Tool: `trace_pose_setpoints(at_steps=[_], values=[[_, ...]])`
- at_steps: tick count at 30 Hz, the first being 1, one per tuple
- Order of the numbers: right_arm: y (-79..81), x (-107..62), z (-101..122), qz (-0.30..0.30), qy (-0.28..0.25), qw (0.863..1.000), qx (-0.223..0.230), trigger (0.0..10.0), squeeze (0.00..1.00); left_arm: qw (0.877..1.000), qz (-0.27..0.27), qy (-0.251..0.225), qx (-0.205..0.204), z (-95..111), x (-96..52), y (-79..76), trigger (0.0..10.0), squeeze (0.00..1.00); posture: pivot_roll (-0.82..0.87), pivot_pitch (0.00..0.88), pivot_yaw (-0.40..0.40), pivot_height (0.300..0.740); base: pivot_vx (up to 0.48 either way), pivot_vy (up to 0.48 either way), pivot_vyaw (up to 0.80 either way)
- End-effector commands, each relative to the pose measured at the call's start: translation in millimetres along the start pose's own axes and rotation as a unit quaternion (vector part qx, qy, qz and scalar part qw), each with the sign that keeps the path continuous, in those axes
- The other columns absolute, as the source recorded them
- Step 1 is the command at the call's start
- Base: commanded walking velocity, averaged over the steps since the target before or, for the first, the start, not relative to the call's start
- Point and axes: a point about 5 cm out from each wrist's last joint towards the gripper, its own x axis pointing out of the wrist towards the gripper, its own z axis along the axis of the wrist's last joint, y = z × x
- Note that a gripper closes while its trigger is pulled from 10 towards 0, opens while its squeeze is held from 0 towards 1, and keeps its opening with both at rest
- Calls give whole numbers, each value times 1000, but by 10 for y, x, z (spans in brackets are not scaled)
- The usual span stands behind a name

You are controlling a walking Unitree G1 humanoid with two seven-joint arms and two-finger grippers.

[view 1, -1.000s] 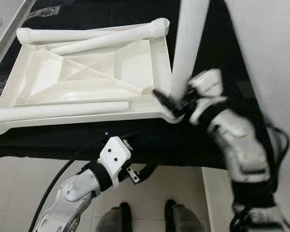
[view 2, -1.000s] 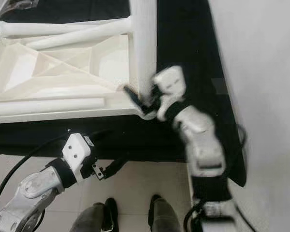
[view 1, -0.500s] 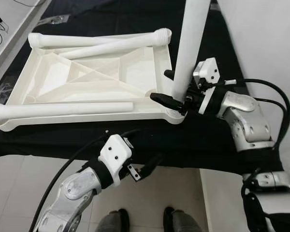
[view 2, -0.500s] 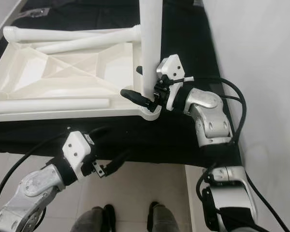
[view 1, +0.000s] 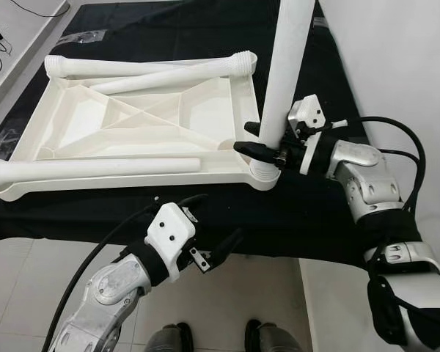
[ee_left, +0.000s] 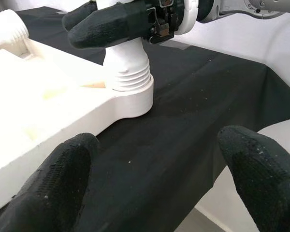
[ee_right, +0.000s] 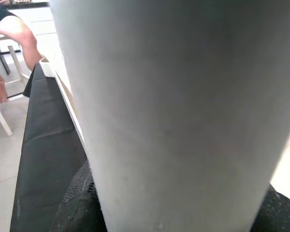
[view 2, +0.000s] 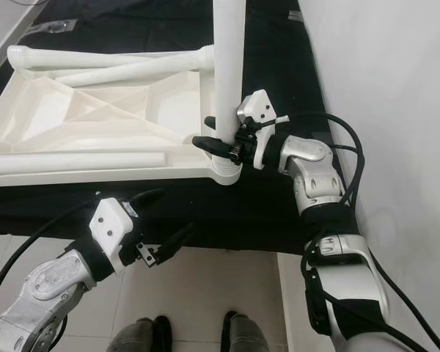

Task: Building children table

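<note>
Tabletop (view 1: pixel 132 125) upturned, one leg (view 1: pixel 282 81) socketed under right fingers (view 1: pixel 268 150) clenched around it, three legs (view 1: pixel 95 169) loose, left fingers (ee_left: pixel 77 169) spread, idle.

The upright white plastic table leg (view 1: pixel 282 81) runs past the top edge; a seated person's bare leg (ee_right: pixel 12 34) is cropped.

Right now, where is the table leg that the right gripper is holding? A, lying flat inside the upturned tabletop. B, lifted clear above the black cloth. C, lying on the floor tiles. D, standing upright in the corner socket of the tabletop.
D: the table leg stands upright with its threaded end in the corner socket of the tabletop, the right gripper shut around it just above.
</note>
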Motion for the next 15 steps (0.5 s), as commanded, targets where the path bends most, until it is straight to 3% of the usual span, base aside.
trace_pose_setpoints(at_steps=[1,6,7,8,9,10,11,12,14,15], values=[[39,-57,-132,-6,11,1000,10,0,0,1000,5,3,-3,-37,-28,-16,10000,0,113,196,-13,740,0,0,0],[188,-155,-365,-89,38,995,24,0,0,1000,18,10,-19,-123,-39,-26,10000,0,102,204,-14,740,0,0,0],[301,-134,-501,-183,76,980,12,0,0,999,22,22,-24,-199,-75,-36,10000,0,83,210,-10,740,0,0,0],[488,-147,-641,-298,107,948,34,0,0,999,30,31,-33,-281,-111,-48,10000,0,63,217,-1,740,0,0,0],[704,-158,-732,-359,121,923,66,0,0,998,37,37,-39,-343,-130,-63,10000,0,63,217,8,740,0,0,0],[704,-158,-732,-359,121,923,66,0,0,998,37,37,-39,-343,-130,-63,10000,0,63,217,8,740,0,0,0],[831,-177,-766,-397,127,905,82,0,0,998,40,39,-42,-375,-134,-72,10000,0,63,219,12,740,0,0,0],[909,-150,-783,-395,123,907,81,0,0,997,47,36,-47,-390,-125,-61,10000,0,46,215,24,740,0,0,0],[905,-116,-804,-380,126,914,61,0,0,997,53,29,-50,-399,-104,-37,10000,0,47,208,25,740,0,0,0],[885,-96,-796,-369,124,920,53,6549,0,997,54,27,-52,-405,-99,-29,10000,0,55,205,20,740,0,0,0]])
